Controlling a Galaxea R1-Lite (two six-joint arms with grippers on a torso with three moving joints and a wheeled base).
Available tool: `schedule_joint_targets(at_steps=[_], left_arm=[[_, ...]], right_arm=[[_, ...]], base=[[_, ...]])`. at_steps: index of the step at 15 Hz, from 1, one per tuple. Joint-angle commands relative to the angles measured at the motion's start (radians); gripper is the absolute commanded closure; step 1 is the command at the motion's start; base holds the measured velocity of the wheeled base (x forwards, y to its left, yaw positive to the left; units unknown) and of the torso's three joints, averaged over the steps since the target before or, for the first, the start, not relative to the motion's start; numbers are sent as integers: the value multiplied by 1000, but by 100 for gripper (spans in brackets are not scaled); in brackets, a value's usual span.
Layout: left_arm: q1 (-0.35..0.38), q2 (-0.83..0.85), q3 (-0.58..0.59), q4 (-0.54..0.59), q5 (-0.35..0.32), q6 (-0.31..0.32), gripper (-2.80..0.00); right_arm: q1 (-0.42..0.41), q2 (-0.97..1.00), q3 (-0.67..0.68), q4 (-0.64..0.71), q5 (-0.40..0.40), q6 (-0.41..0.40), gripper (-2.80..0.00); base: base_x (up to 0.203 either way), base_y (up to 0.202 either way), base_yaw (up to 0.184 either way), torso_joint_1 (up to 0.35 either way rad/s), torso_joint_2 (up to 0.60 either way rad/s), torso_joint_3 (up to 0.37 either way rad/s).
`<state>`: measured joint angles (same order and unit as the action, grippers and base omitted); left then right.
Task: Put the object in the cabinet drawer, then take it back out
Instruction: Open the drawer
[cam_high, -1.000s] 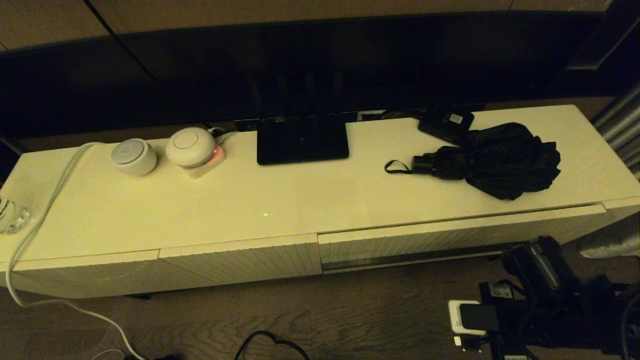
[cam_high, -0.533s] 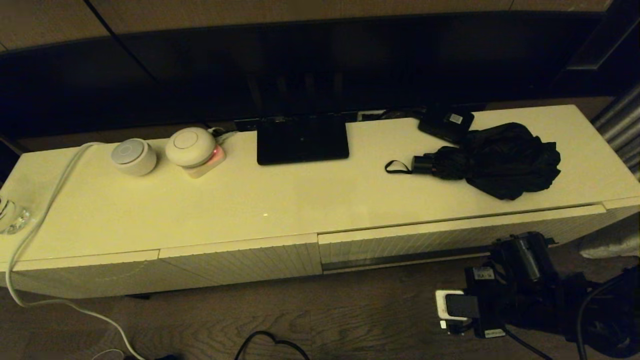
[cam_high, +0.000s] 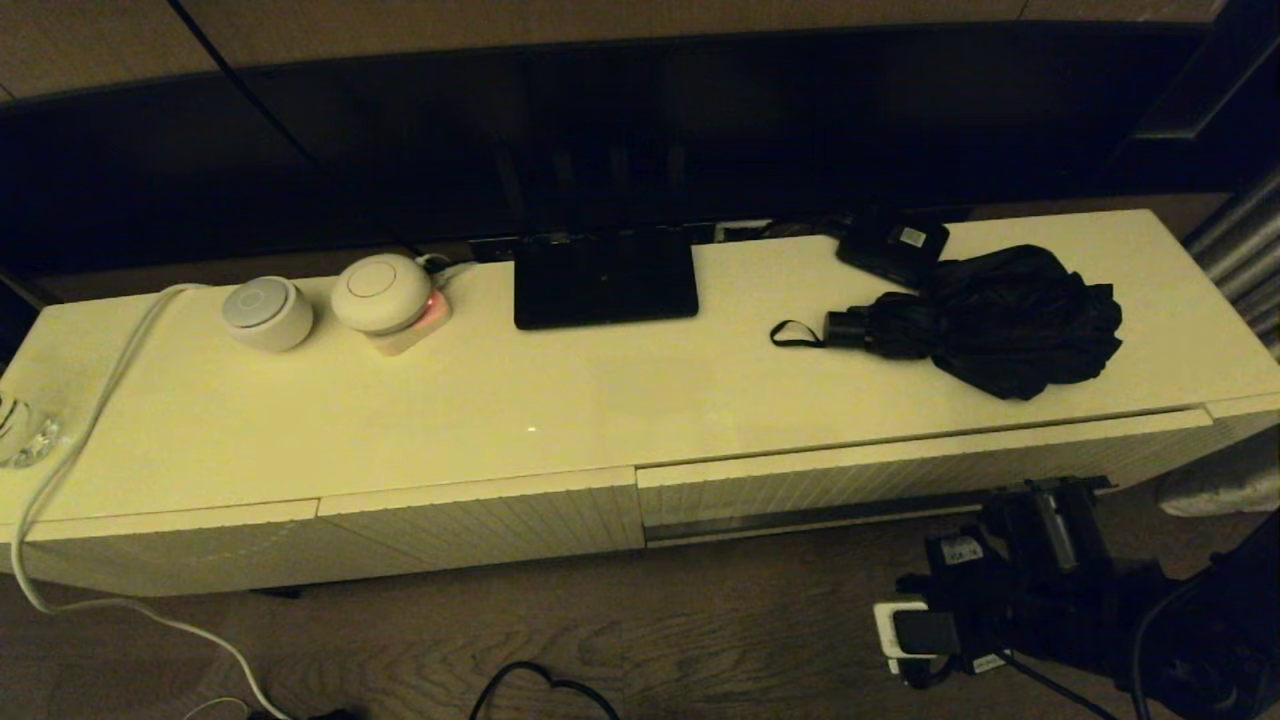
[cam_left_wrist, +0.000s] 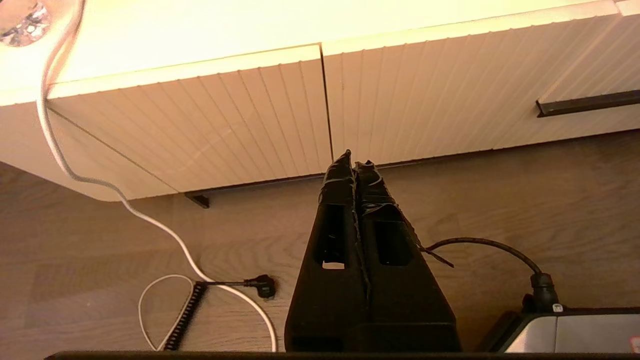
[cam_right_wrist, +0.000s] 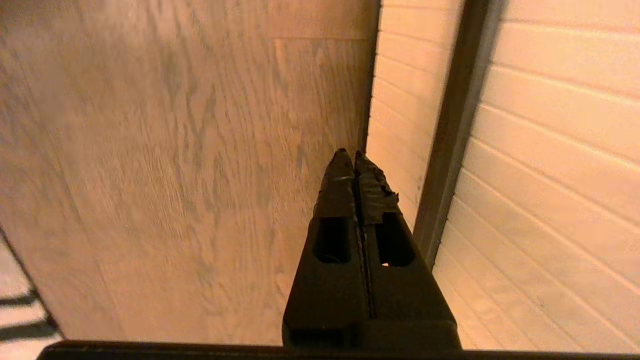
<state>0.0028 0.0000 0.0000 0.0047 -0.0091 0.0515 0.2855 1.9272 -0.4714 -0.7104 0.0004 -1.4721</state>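
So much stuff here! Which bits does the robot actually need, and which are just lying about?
Needed:
umbrella
cabinet drawer
right gripper, near the drawer's front

Lying about:
two round white gadgets
black stand base
small black box
white cable

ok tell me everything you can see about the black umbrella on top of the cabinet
The umbrella is a black compact folding one, collapsed but not strapped, so its fabric sits in a loose, bunched heap. A short black handle sticks out toward the robot's left, ending in a thin wrist loop lying flat. It lies on its side on the cream cabinet top, toward the right end, above the drawer. A small black box sits right behind it, at the fabric's edge. No gripper touches it.
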Motion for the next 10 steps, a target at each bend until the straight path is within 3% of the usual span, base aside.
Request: schedule_joint_targets(at_steps=[1, 6, 7, 10], left_arm=[[0, 0, 3, 0, 0, 1, 0], [0, 0, 3, 0, 0, 1, 0], [0, 0, 3, 0, 0, 1, 0], [0, 0, 3, 0, 0, 1, 0]], right_arm=[[-2, -7, 19, -6, -3, -13, 0], [5, -30, 52, -9, -4, -14, 0], [4, -43, 60, -10, 0, -14, -280], [4, -74, 80, -9, -5, -14, -280]], base=[[0, 0, 0, 0, 0, 0], [0, 0, 0, 0, 0, 0], [0, 0, 0, 0, 0, 0], [0, 0, 0, 0, 0, 0]])
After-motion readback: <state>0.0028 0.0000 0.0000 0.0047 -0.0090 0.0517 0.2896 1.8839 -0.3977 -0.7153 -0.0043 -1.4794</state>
